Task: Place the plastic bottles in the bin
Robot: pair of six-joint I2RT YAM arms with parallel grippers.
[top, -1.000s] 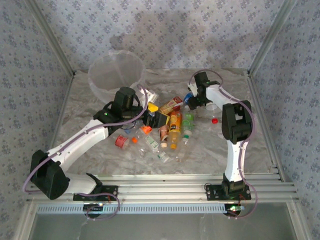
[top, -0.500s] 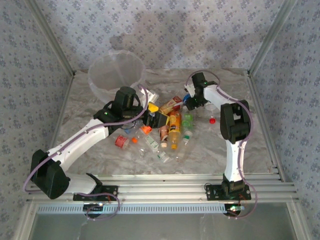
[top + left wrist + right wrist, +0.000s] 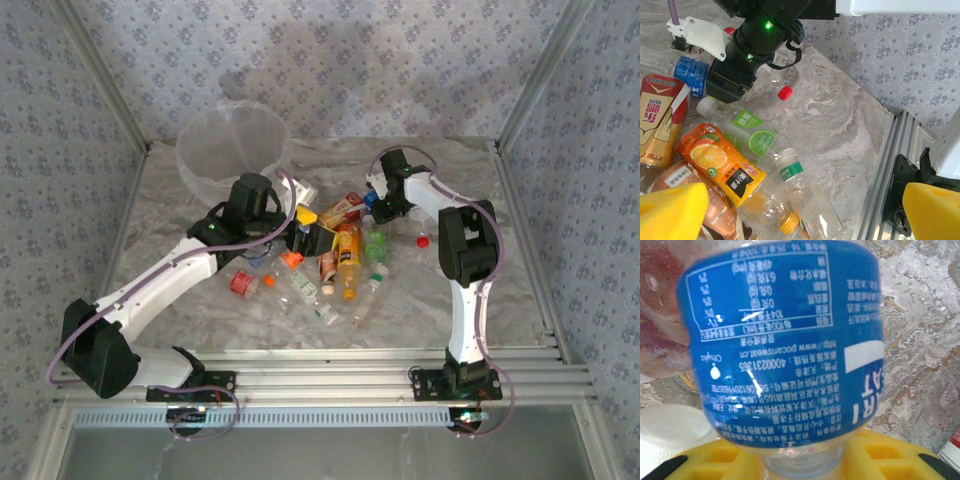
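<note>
Blue-labelled bottle (image 3: 785,340) now meets the right tool (image 3: 372,203), shifted leftward.

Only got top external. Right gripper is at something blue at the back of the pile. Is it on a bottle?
Observer: Right wrist view: a blue-labelled bottle lies right up against the yellow pads of the right gripper. I can't confirm a closed grip.
Operator: Left gripper holding anything?
Observer: No. In the left wrist view the left gripper has its jaws wide apart with nothing between them.
Operator: Red dot right of the pile, loose cap?
Observer: Looks like it's the cap on a clear bottle, going by the left wrist view.
</note>
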